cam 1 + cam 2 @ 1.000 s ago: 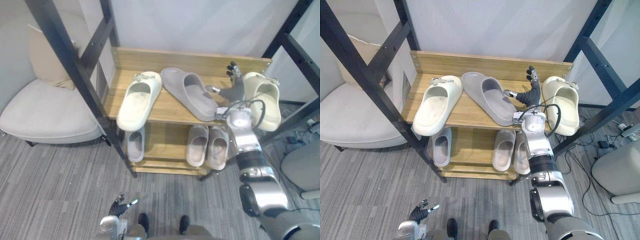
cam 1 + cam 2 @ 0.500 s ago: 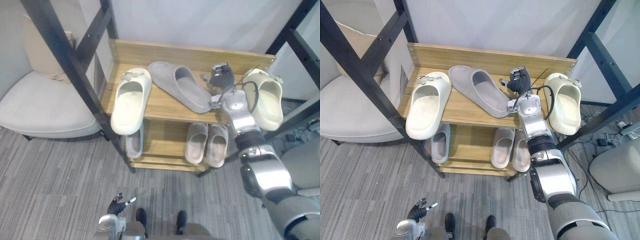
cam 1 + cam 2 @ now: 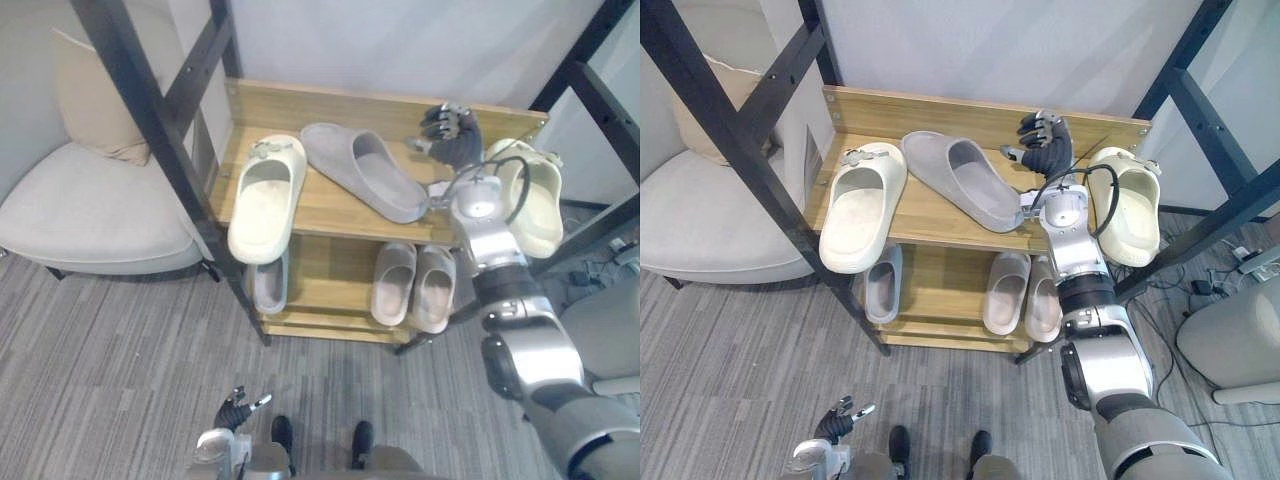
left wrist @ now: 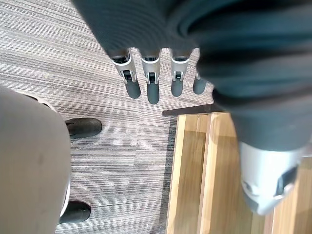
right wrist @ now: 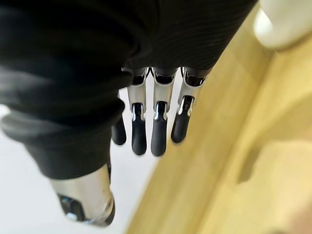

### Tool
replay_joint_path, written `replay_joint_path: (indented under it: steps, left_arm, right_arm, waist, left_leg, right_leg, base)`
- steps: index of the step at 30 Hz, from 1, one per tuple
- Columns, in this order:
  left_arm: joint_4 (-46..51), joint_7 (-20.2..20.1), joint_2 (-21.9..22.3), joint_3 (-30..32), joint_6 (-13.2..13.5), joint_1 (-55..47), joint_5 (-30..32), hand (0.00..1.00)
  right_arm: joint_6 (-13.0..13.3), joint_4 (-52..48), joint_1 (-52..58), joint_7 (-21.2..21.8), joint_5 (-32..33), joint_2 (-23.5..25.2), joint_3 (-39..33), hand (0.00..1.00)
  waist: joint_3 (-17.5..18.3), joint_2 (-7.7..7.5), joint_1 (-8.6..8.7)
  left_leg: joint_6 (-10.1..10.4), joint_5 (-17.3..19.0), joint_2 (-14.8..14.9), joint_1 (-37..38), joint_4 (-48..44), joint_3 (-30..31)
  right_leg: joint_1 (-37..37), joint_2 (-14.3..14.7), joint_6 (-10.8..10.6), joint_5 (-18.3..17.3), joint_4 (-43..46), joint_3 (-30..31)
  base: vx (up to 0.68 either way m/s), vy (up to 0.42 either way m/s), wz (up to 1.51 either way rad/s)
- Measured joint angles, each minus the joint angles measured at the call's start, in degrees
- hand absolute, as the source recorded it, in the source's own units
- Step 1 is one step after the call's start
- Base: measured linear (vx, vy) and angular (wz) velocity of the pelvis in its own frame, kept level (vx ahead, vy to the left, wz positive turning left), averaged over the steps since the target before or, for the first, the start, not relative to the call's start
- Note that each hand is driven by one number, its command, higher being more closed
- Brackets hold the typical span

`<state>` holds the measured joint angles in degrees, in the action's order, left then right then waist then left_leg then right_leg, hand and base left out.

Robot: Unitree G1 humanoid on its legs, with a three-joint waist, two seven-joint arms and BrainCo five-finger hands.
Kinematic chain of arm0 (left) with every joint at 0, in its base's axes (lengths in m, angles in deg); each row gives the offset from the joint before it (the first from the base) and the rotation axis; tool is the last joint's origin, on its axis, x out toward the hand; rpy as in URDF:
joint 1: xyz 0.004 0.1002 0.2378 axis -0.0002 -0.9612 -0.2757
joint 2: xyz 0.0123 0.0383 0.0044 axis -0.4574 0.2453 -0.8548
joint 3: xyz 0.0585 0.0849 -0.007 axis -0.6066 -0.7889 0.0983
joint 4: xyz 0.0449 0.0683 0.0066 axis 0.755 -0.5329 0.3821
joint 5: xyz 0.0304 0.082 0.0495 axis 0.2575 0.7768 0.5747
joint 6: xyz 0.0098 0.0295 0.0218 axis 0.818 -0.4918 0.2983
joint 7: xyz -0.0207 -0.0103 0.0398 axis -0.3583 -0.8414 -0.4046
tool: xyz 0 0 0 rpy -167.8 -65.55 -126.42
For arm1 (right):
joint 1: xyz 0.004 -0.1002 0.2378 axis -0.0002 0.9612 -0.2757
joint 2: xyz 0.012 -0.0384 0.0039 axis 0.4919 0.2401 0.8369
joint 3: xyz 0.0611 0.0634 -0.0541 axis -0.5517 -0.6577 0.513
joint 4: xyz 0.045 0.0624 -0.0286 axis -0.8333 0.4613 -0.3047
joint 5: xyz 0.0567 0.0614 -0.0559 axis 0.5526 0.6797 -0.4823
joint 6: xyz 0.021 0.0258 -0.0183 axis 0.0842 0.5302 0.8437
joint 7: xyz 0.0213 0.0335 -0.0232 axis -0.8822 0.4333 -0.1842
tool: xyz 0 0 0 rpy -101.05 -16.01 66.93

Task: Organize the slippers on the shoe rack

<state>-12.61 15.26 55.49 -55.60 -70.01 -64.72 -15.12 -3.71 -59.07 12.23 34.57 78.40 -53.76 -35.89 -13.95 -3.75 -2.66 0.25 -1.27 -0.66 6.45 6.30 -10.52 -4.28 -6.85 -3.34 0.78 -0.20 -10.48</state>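
Two cream slippers (image 3: 265,195) (image 3: 545,215), one grey slipper (image 3: 365,180), three small pale slippers (image 3: 268,285) (image 3: 393,285) (image 3: 433,292), one shoe rack (image 3: 330,105).

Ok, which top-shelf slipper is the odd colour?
The grey slipper in the middle, lying diagonally. The left cream slipper and right cream slipper flanking it match each other.

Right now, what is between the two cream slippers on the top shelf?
The grey slipper and the right hand, seen in the left eye view.

Grey striped carpet (image 3: 120,350), 6 o'clock. White wall (image 3: 400,40), 12 o'clock. Cream armchair (image 3: 90,215), 9 o'clock, beige cushion (image 3: 90,110) on it. Black metal beams (image 3: 150,125), 10 and 2 o'clock.
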Motion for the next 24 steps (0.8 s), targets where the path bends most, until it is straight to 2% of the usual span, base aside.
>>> replay_joint_path:
  steps: [5, 11, 16, 24]
  left_arm:
    - [0.02, -0.97, -0.16, -0.01, 0.02, -0.33, 0.06, 0.00]
    - [0.14, -1.88, -0.21, -0.01, 0.04, -0.35, 0.04, 0.00]
    - [0.30, -2.04, -0.22, -0.01, 0.11, -0.34, 0.03, 0.00]
    - [0.63, -2.09, -0.18, -0.01, 0.42, -0.28, -0.07, 0.00]
  right_arm:
    - [0.06, -3.25, 1.92, 0.44, -1.74, -0.62, 0.13, 0.00]
    - [0.06, -3.25, 1.96, 3.23, -2.22, -3.97, 1.13, 0.00]
    - [0.07, -2.60, 1.64, 5.40, -2.25, -6.01, 4.79, 0.00]
    - [0.06, 7.52, -4.82, 8.00, -2.41, -6.26, 10.90, 0.00]
  waist:
    - [0.00, 0.01, 0.80]
    - [0.02, -0.02, 0.70]
    - [0.08, -0.11, 0.30]
    - [0.13, -0.21, -0.70]
  left_leg:
    - [0.28, -0.25, 0.23, -0.03, 0.01, 0.06]
    - [0.12, -0.40, 0.09, -0.25, 0.01, 0.16]
    - [0.02, -0.46, -0.03, -0.25, -0.01, 0.16]
    - [-0.01, -0.71, -0.05, -0.36, 0.01, 0.80]
  right_leg:
    - [0.05, 0.20, -0.22, 0.08, -0.01, 0.16]
    - [0.16, 0.03, -0.54, 0.13, -0.05, 0.32]
    - [0.16, -0.05, -0.58, 0.14, -0.16, 0.26]
    - [-0.02, -0.05, -0.57, 0.14, -0.15, -0.51]
  base:
    - [-0.05, -0.025, 0.00]
    - [-0.01, -0.008, 0.01]
    - [0.00, 0.000, 0.00]
    - [0.00, 0.000, 0.03]
